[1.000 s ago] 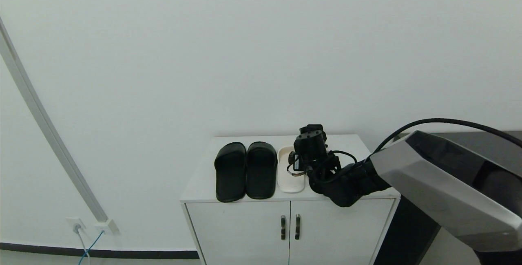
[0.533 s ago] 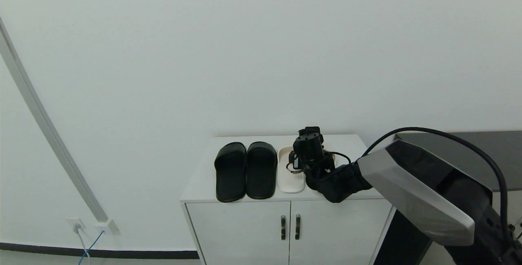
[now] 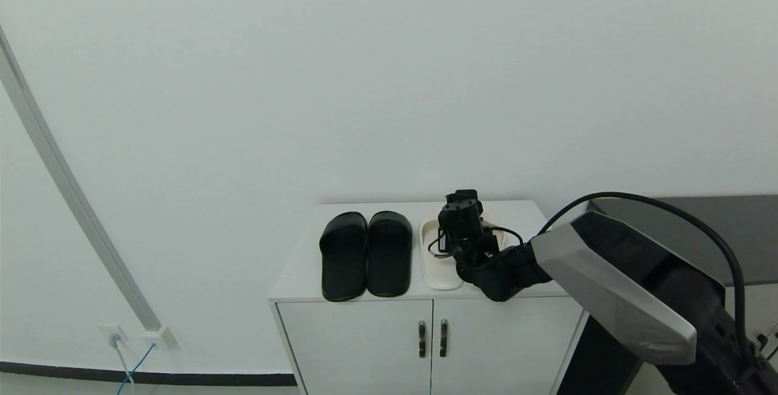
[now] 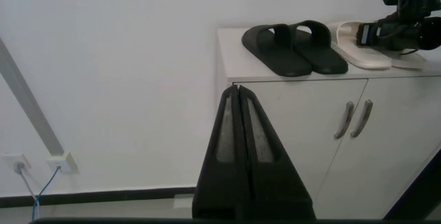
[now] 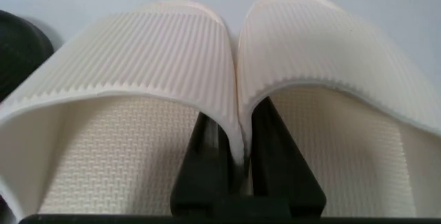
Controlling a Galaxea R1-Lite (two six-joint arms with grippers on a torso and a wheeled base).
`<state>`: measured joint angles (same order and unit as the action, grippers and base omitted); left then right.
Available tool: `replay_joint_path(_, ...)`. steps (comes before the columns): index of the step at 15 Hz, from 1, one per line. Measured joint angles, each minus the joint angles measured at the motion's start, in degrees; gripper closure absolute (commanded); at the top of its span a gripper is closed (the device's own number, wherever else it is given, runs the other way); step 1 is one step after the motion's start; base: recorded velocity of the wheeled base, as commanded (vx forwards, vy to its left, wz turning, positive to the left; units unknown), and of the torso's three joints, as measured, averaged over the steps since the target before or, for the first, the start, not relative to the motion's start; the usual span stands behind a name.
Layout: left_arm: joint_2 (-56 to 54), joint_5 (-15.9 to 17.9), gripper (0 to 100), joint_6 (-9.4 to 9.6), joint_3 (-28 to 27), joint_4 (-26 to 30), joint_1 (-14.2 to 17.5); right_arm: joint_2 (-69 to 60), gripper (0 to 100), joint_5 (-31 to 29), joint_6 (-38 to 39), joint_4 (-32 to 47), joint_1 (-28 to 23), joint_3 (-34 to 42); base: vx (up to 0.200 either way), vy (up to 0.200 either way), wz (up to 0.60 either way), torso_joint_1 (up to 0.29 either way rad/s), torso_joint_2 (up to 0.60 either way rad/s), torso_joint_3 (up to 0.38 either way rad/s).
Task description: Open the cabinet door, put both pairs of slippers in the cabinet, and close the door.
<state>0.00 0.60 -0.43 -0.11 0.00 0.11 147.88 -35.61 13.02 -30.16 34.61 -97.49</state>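
white slippers point(image 5: 158, 65): adjoining straps clamped between right gripper point(image 5: 236, 126) jaws

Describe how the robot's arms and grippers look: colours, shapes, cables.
The right arm has an angular silver-grey shell with a glossy black panel, then a black forearm. A thick black cable arcs over the shell. The right gripper has two black wedge-shaped fingers. The left gripper has two black tapered fingers with grey textured pads.
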Motion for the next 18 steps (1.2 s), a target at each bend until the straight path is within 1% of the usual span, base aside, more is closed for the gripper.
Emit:
replay_joint_path(3,0.0,0.0,100,0.00,0.0,0.0,0.0,-0.9,100,0.2,-0.7,-0.2,-0.2,1.0,0.000,0.000,0.00,0.000,0.00,0.000)
replay_joint_path(5,0.0,-0.1,100,-0.01,0.0,0.0,0.0,-4.6,100,1.8,-1.5,-1.1,-0.2,5.4,0.000,0.000,0.00,0.000,0.00,0.000)
replay_joint_path(7,0.0,-0.1,100,-0.04,0.0,0.0,0.0,-10.3,100,5.0,-2.8,-3.8,0.3,13.4,0.000,0.000,0.00,0.000,0.00,0.000)
replay_joint_path(10,0.0,-0.1,100,0.11,0.0,0.0,0.0,-19.6,100,10.8,-5.4,-10.2,2.0,28.1,0.000,0.000,0.00,0.000,0.00,0.000)
replay_joint_path(14,0.0,-0.1,100,0.02,0.0,0.0,0.0,-32.3,100,21.6,-9.2,-19.4,6.0,48.0,0.000,0.000,0.00,0.000,0.00,0.000)
replay_joint_path(15,0.0,-0.1,100,-0.04,0.0,0.0,0.0,-35.7,100,24.3,-9.8,-20.1,6.9,52.1,0.000,0.000,0.00,0.000,0.00,0.000)
replay_joint_path(18,0.0,-0.2,100,-0.09,0.0,0.0,0.0,-45.2,100,32.6,-10.9,-20.8,9.0,61.1,0.000,0.000,0.00,0.000,0.00,0.000)
